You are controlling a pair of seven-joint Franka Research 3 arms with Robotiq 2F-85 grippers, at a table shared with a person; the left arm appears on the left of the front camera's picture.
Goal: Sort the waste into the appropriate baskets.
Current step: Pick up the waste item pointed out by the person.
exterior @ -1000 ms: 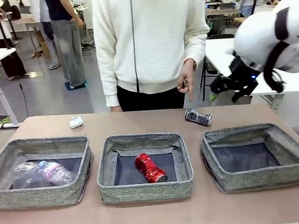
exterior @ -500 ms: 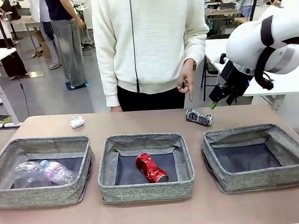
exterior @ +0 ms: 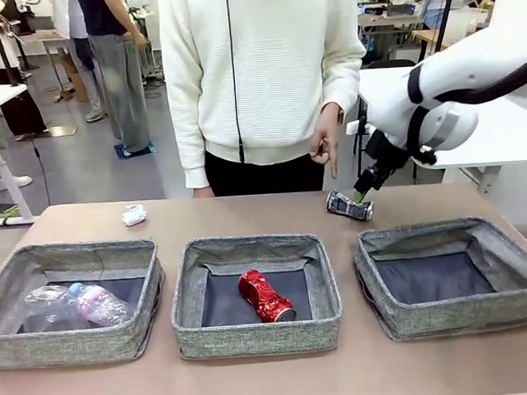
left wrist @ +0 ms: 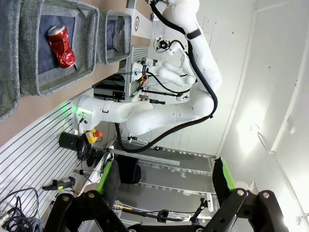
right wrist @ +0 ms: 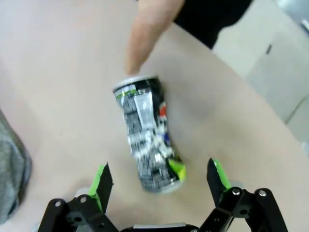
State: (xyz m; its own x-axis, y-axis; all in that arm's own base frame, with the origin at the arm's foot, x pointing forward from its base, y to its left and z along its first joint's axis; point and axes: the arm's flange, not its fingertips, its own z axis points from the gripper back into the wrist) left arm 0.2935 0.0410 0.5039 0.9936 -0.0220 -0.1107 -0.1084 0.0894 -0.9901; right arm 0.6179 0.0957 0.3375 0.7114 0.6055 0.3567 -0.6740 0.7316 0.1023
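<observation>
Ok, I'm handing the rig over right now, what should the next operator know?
Right end effector open, poised over the crushed dark blue-black can on the table; a person's hand points at it.
Left end effector open, aimed away from the baskets.
Done: crushed red can in middle grey woven basket; clear pink-labelled bottle and clear plastic cup in left basket.
Remaining: dark can, white paper wad.

Three baskets (exterior: 71, 343) (exterior: 254, 337) (exterior: 459, 315), two cans (exterior: 265, 296) (exterior: 348, 207), one bottle (exterior: 95, 304), one cup (exterior: 42, 300), one wad (exterior: 134, 214)
</observation>
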